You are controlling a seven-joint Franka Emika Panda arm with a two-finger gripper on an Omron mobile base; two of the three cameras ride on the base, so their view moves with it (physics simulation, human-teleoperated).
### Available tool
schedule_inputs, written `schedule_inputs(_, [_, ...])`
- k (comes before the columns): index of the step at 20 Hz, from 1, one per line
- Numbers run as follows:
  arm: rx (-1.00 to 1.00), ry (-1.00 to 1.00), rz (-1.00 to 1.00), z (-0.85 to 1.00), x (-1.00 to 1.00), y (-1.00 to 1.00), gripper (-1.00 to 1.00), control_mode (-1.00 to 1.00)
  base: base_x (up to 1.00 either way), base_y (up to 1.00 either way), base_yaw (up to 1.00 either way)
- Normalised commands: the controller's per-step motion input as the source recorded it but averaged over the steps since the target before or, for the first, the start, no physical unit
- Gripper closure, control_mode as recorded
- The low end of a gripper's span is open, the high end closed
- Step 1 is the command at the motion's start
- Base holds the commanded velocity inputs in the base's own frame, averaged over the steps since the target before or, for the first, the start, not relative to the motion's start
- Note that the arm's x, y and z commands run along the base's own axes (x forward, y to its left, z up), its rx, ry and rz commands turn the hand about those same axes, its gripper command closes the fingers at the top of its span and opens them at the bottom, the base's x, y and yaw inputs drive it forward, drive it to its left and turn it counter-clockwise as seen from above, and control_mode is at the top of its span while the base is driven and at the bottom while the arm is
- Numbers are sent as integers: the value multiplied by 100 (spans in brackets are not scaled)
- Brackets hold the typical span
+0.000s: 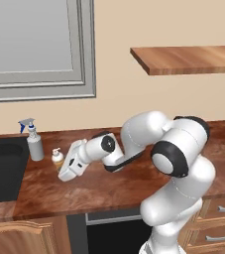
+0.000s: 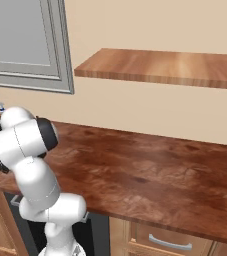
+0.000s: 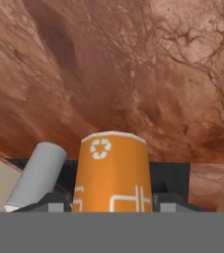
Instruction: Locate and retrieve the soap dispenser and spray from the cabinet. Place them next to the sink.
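Soap dispenser is held upright in my hand above the wooden surface, a little right of the spray bottle. Spray bottle stands upright too, near the edge of the black sink. Shelf up on the wall, well apart from both bottles, carries nothing that I can see.

Hand view: orange body of the dispenser sits squarely between my fingers, dark tips flanking it on either side. Fingers are narrowed onto it; I judge I am holding the bottle. Grey cylinder of the spray bottle shows close on one side of it, apart from it.

Step in hand, as I read it: setting the dispenser down by the sink. To do it well:
- make sure the base rests flat on the surface before I let go, bottle not tilted;
- part the fingers just enough to clear the sides, no sideways drag;
- draw the hand back away from the spray bottle, since it stands close and a nudge could tip it;
- lift clear of the pump top rather than across it.

Markings: white recycling symbol of three chasing arrows near the far end of the orange body. Below it, large white letter shapes, cut off by the lower part of the hand view; I cannot read a word from them. No brand name legible on the spray bottle.
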Motion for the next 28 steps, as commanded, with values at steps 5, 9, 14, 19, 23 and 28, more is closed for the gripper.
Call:
schedule_inputs(5, [1,0,0,-41,-9,-8,100,-100,0,0,0])
schedule_inputs(9, [6,-2,0,-39,-7,1,100,-100,0,0,0])
schedule_inputs(14, [12,0,0,-49,-3,0,100,-100,0,0,0])
schedule_inputs(19, [12,0,0,-63,0,0,100,-100,0,0,0])
schedule_inputs(23, [9,0,0,-65,-2,0,100,-100,0,0,0])
schedule_inputs(28, [9,0,0,-58,-4,1,100,-100,0,0,0])
